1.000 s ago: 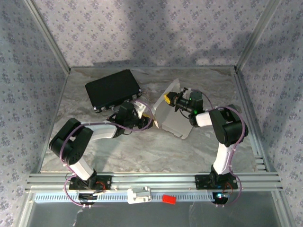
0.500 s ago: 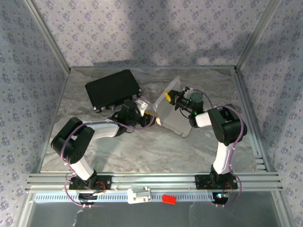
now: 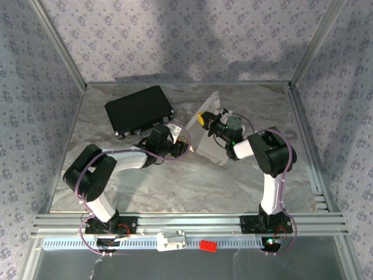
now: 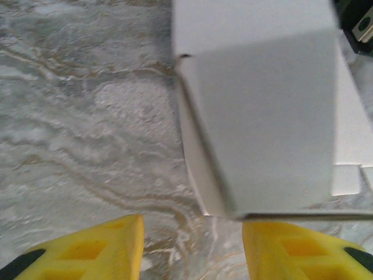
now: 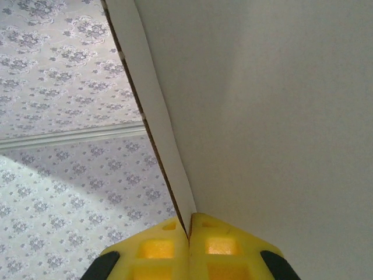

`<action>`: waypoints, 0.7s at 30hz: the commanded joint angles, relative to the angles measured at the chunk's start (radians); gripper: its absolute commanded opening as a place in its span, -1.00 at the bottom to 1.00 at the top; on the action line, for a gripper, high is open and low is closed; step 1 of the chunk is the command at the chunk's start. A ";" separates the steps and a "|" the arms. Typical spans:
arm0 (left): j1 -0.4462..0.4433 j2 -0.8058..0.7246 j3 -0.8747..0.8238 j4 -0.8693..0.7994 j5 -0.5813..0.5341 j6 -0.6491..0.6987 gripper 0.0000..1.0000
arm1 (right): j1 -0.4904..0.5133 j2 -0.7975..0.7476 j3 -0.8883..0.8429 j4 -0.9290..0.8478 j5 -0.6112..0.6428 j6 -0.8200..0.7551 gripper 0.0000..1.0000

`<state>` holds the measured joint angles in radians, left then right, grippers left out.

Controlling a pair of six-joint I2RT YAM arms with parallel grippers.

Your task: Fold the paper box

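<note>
The paper box is a white die-cut sheet, partly folded and tilted up off the table in the middle. My right gripper is shut on one thin panel edge of it; in the right wrist view the yellow fingertips pinch that edge and the white paper box rises to the right. My left gripper sits low at the sheet's left side. In the left wrist view the left gripper is open, bare marble between its fingers, and a folded corner of the paper box hangs just beyond its right finger.
A black rectangular case lies at the back left, close behind the left arm's wrist. Aluminium frame rails and patterned walls bound the marble table.
The right gripper has carried the pinched panel slightly back. The left gripper has edged a little toward the sheet.
</note>
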<state>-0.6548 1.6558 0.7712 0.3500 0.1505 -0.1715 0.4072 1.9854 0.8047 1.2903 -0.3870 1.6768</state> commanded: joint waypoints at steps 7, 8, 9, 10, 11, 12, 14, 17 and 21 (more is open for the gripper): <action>0.069 -0.133 -0.006 -0.012 -0.054 0.084 -0.03 | 0.074 0.065 0.130 0.028 0.077 0.102 -1.00; 0.075 -0.129 -0.006 -0.002 -0.023 0.084 -0.03 | 0.071 0.060 0.139 0.019 0.072 0.102 -1.00; 0.075 -0.123 -0.002 -0.003 -0.012 0.087 -0.03 | 0.067 0.058 0.148 -0.002 0.058 0.102 -1.00; 0.076 -0.115 0.005 -0.007 -0.007 0.093 -0.03 | 0.064 0.058 0.156 -0.018 0.045 0.100 -1.00; 0.077 -0.110 0.010 -0.012 -0.010 0.099 -0.04 | 0.063 0.060 0.157 -0.019 0.038 0.100 -1.00; 0.079 -0.106 0.013 -0.013 -0.019 0.101 -0.04 | 0.061 0.066 0.152 -0.014 0.032 0.101 -1.00; 0.090 -0.096 0.019 -0.012 -0.024 0.101 -0.04 | 0.060 0.077 0.134 0.002 0.025 0.107 -1.00; 0.097 -0.072 0.035 -0.001 0.005 0.101 -0.04 | 0.061 0.092 0.107 0.023 0.025 0.112 -1.00; 0.097 -0.040 0.056 0.005 0.030 0.096 -0.02 | 0.059 0.102 0.096 0.024 0.031 0.113 -1.00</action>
<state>-0.5610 1.5948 0.7723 0.2939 0.1413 -0.0864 0.4564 2.0636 0.9169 1.2922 -0.3283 1.7664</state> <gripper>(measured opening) 0.485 0.060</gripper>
